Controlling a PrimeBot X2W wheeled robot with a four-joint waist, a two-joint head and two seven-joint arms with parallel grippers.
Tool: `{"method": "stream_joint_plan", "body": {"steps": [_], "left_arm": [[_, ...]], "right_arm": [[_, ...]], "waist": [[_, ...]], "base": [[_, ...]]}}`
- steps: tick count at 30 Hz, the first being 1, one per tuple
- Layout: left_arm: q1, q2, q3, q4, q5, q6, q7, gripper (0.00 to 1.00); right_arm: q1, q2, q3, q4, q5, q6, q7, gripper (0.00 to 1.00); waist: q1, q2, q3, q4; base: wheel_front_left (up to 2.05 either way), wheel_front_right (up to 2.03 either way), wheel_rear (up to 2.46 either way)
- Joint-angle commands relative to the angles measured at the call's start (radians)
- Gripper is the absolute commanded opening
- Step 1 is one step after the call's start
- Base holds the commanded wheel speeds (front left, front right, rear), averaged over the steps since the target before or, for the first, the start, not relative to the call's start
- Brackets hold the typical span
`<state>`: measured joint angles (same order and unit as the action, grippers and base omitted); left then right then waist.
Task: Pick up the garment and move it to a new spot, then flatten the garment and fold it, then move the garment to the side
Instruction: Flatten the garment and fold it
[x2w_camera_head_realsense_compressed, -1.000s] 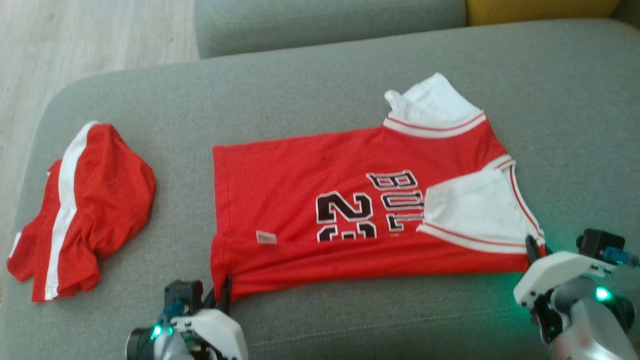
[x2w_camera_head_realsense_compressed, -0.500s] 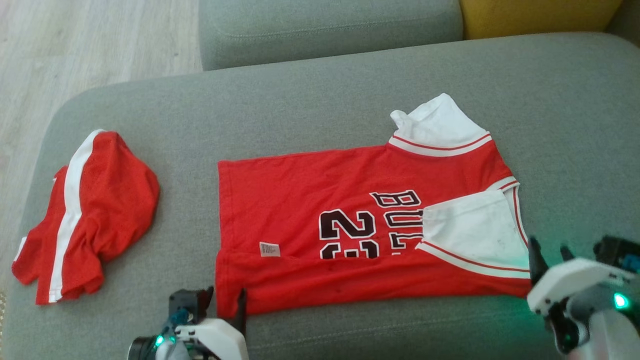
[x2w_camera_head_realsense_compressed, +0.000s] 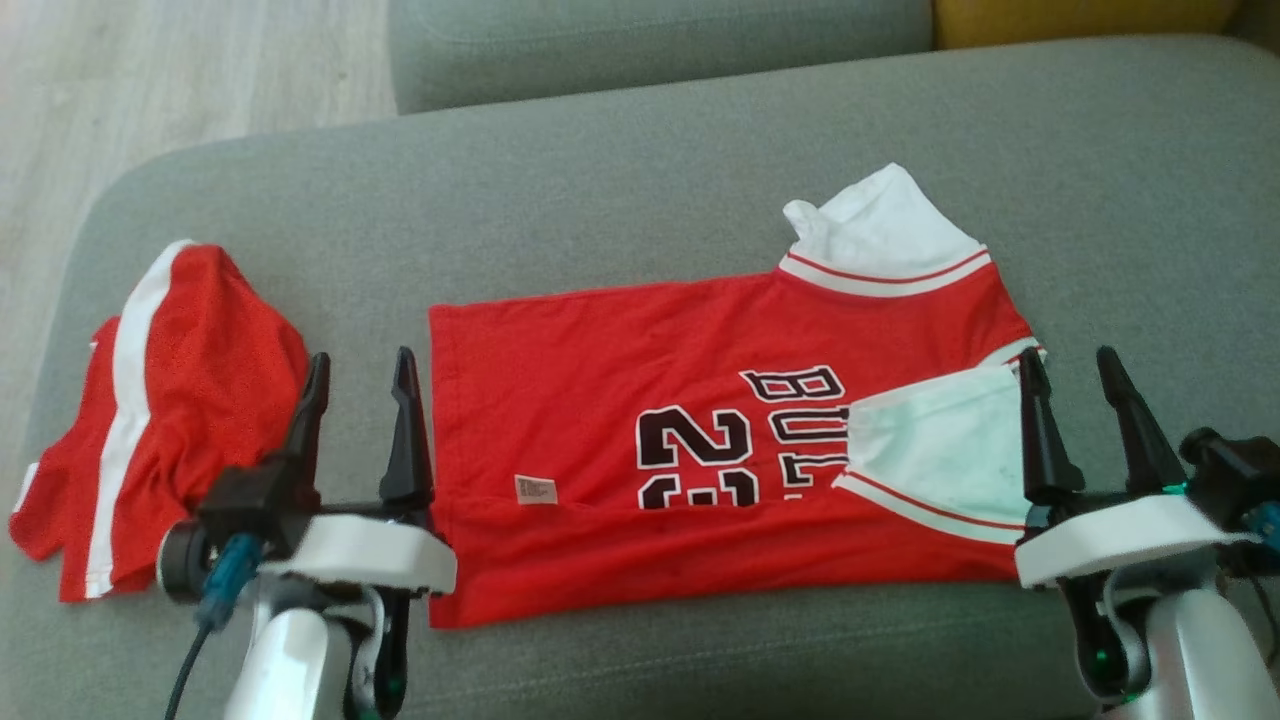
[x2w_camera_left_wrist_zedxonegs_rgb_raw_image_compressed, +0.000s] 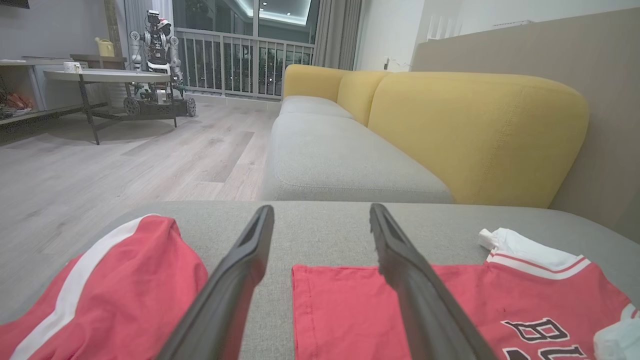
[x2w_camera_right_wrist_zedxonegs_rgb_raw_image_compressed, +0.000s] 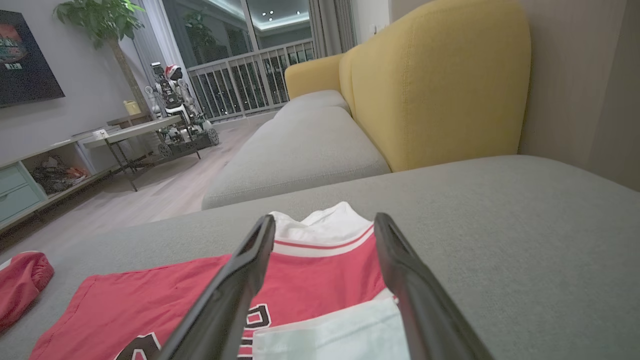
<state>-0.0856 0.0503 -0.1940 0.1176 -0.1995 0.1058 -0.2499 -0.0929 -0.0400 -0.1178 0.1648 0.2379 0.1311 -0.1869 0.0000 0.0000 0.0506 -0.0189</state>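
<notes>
Grey woven sofa seat (x2w_camera_head_realsense_compressed: 640, 170) spread under me, with pale wood floor (x2w_camera_left_wrist_zedxonegs_rgb_raw_image_compressed: 125, 165) and yellow back cushions (x2w_camera_left_wrist_zedxonegs_rgb_raw_image_compressed: 475, 130) beyond. On it lay the red white-sleeved jersey (x2w_camera_head_realsense_compressed: 600, 390), its black number half hidden by a fold (lettering too). My left gripper (x2w_camera_head_realsense_compressed: 360, 356) and right gripper (x2w_camera_head_realsense_compressed: 1069, 352) gaped empty at its ends.

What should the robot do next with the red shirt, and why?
The left pincer and right pincer are open and hold nothing, near the two ends of the shirt. Its near edge is already folded over, but the far sleeve sticks out. So probably: reach across to the far edge and pinch it for the next fold.
</notes>
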Motion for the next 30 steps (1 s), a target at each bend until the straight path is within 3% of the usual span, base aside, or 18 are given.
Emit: {"method": "stream_joint_plan", "body": {"steps": [1, 7, 13, 19, 30], "left_arm": [[-0.006, 0.006, 0.039, -0.04, 0.011, 0.004, -0.012, 1.0], [0.008, 0.002, 0.045, -0.006, 0.026, -0.001, -0.012, 1.0], [-0.073, 0.005, 0.037, 0.149, 0.048, -0.011, -0.012, 1.0], [-0.279, 0.06, 0.038, 0.368, 0.088, -0.009, 0.021, 1.0], [-0.523, 0.151, 0.021, 0.656, 0.137, -0.018, 0.078, 1.0]], "right_arm": [[-0.026, -0.01, 0.034, -0.048, -0.013, 0.0, -0.016, 1.0], [-0.021, -0.01, 0.071, -0.098, -0.034, 0.0, -0.041, 1.0], [-0.04, -0.01, 0.082, -0.134, -0.028, 0.0, -0.039, 1.0], [-0.067, -0.01, 0.138, -0.213, -0.009, 0.0, -0.033, 1.0], [-0.086, -0.01, 0.198, -0.315, -0.007, 0.0, -0.008, 1.0]], "waist": [[0.0, 0.0, 0.009, -0.008], [0.0, 0.0, 0.041, -0.034], [0.0, 0.0, 0.107, -0.073], [0.0, 0.0, 0.204, -0.115], [0.0, 0.0, 0.283, -0.152]], "base": [[0.0, 0.0, 0.0], [0.0, 0.0, 0.0], [0.0, 0.0, 0.0], [0.0, 0.0, 0.0], [0.0, 0.0, 0.0]]}}
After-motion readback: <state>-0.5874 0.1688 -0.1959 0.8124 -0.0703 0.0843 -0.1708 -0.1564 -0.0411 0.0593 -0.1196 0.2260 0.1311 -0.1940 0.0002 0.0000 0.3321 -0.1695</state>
